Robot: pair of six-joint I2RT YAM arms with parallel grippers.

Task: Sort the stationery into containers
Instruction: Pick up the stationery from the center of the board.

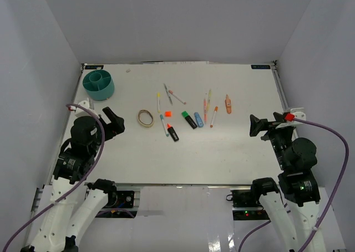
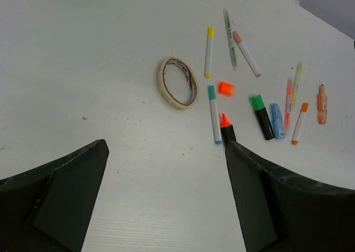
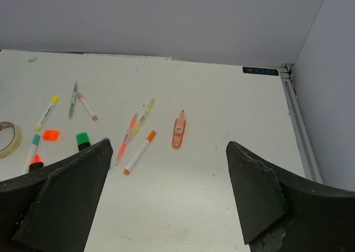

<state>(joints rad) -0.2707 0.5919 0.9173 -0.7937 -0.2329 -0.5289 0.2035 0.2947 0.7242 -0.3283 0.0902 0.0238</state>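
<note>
The left gripper hangs over the near left of the table, jaws spread wide with nothing between them; the right gripper at the near right has its jaws parted too, holding nothing. The teal organiser sits in the far left corner, well apart from the stationery, which lies loose mid-table: a tan tape ring leftmost; an orange-black highlighter nearest; a green highlighter just beside a blue highlighter; thin pens scattered around them; a peach piece rightmost
</note>
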